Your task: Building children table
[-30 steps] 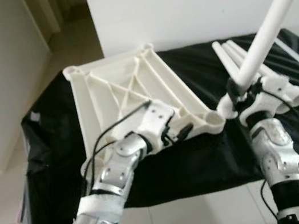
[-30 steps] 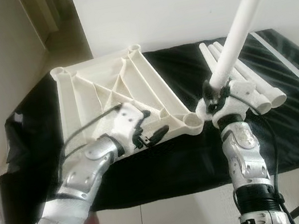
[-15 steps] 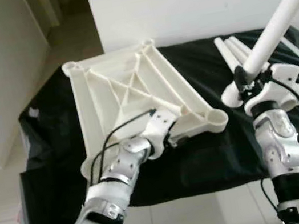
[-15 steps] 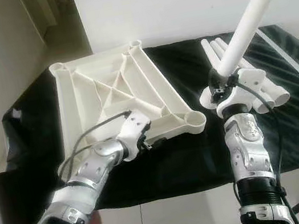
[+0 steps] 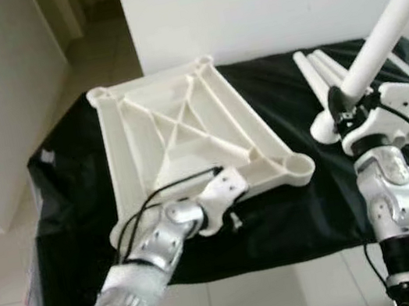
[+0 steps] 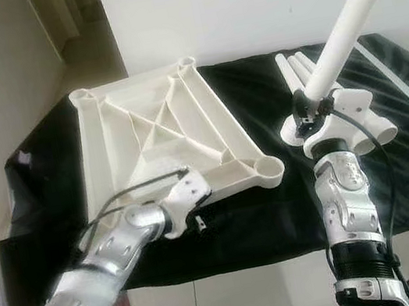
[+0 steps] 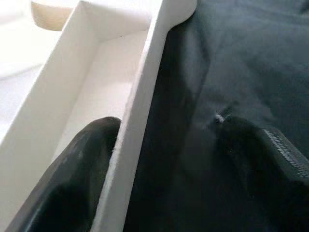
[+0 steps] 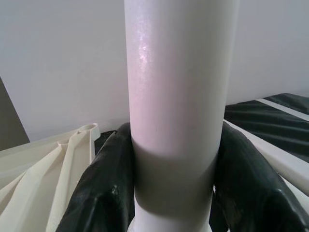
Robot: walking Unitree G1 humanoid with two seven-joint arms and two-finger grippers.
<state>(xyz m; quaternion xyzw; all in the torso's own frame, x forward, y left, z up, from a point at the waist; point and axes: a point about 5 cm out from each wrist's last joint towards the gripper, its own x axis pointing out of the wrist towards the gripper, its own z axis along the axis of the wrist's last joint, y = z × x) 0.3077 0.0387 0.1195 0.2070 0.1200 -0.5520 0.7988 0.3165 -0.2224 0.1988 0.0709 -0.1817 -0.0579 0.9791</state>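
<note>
Your right gripper is clamped around a white table leg, holding it tilted up and away over the surface's right half. Three more legs lie flat just behind it, toward the back edge. Your left gripper is spread, straddling the near rim of the upside-down tabletop: one finger inside the rim, the other over the black cloth. Contact looks likely, but it's blurry. The tabletop sits on the surface's left half.
</note>
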